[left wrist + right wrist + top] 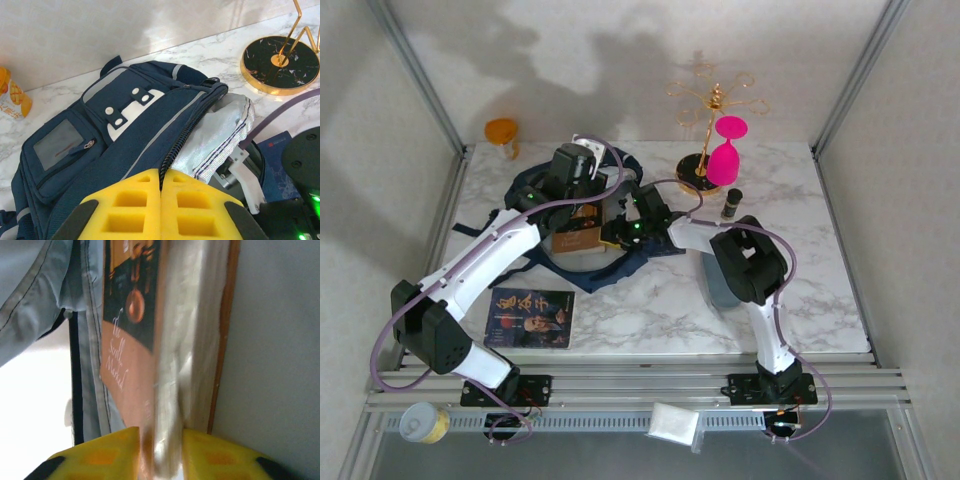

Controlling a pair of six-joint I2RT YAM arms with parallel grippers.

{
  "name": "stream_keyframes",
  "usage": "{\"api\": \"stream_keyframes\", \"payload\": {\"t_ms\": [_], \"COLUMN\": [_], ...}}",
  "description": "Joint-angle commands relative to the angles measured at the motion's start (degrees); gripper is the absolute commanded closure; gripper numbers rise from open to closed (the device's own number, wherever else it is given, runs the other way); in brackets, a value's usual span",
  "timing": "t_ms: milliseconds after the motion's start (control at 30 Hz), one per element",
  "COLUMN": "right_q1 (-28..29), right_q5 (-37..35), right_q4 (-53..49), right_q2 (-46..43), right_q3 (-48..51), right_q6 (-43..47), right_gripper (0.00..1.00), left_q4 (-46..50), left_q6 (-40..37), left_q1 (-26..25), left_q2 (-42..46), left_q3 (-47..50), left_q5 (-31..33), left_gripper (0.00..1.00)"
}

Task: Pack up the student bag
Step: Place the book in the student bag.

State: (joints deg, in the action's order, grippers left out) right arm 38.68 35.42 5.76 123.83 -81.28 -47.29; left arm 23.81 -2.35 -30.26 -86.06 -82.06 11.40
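Marble-patterned table [770,300], near edge first: a dark-covered book [530,318] with yellow lettering lies flat at the front left, outside the bag, so by my reading at least one item is left to pack.

Further in, the right gripper [160,452] has its yellow pads [100,455] on either side of a brown book [130,355]. The book stands on edge between them, not yet in a firm pinch, as the gripper is still closing. From the top view the book sits at the mouth of the bag, partly over the opening. How deep it has gone in I cannot tell.

Just beyond, the left gripper [161,200] is fully closed, and the zip edge of the student bag [100,140] runs into the seam between its pads. It looks to be pinching that edge to keep the main compartment open, with the silver lining [215,135] exposed.

The bag lies at the middle of the table, towards the back, with its front pocket facing up. I judge the packing as mid-way: one book is going in, one is waiting, and the zip is not yet closed.

Farthest back stand an orange cup [502,133], a small dark bottle [732,203] and a pink glass [727,150] by a gold stand [705,110].
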Motion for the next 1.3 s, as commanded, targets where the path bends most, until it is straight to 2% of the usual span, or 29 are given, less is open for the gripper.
{"api": "stream_keyframes", "payload": {"t_ms": [0,100,167,233,333,433,533,600,667,767,900,1033,1267], "right_q1": [0.3,0.3,0.2,-0.2,-1.8,-3.2,-1.8,-1.3,-1.0,0.8,4.8,6.5,3.3], "right_q5": [-3.1,-6.4,-9.8,-13.3,-16.3,-18.1,-19.7,-21.2,-20.5,-21.3,-21.2,-23.1,-30.6], "right_q4": [1.1,1.9,2.6,3.5,-0.1,3.1,-8.1,-10.9,-6.9,-6.5,-4.6,-3.5,5.7], "right_q2": [1.8,2.3,2.6,3.3,6.1,6.3,7.7,5.4,1.1,-2.0,-2.3,1.8,2.2], "right_q3": [-3.8,-6.4,-8.1,-9.1,-14.5,-13.7,-20.6,-17.8,-10.2,-5.5,-3.6,-6.9,-5.5], "right_q6": [0.9,2.5,4.5,5.9,7.2,6.1,12.8,12.7,10.9,9.6,7.1,4.9,7.1], "right_gripper": [0.81,0.88,0.97,1.0,1.0,1.0,0.94,0.89,0.76,0.7,0.71,0.8,0.89], "left_q4": [-4.4,-4.0,-4.0,-4.0,-3.6,-3.4,-3.7,-3.2,-3.5,-4.0,-3.8,-3.8,-3.5], "left_q6": [0.7,0.6,0.4,0.2,-0.2,-0.4,-0.3,-0.4,-0.5,-0.4,-0.1,0.4,-0.1], "left_q1": [0.6,0.6,0.6,0.6,0.6,0.7,0.7,0.7,0.7,0.7,0.7,0.7,0.7], "left_q2": [2.4,2.6,2.9,3.0,3.0,3.0,2.7,2.4,2.5,2.6,2.2,2.3,3.5], "left_q3": [-1.5,-1.5,-1.5,-1.5,-1.8,-1.8,-2.0,-2.4,-2.4,-2.4,-3.0,-3.2,-2.1], "left_q5": [-0.1,-0.1,-0.1,0.1,0.2,0.5,0.9,1.3,1.7,1.3,1.4,1.7,2.9], "left_gripper": [1.0,1.0,1.0,1.0,1.0,1.0,1.0,1.0,1.0,1.0,1.0,1.0,1.0]}}
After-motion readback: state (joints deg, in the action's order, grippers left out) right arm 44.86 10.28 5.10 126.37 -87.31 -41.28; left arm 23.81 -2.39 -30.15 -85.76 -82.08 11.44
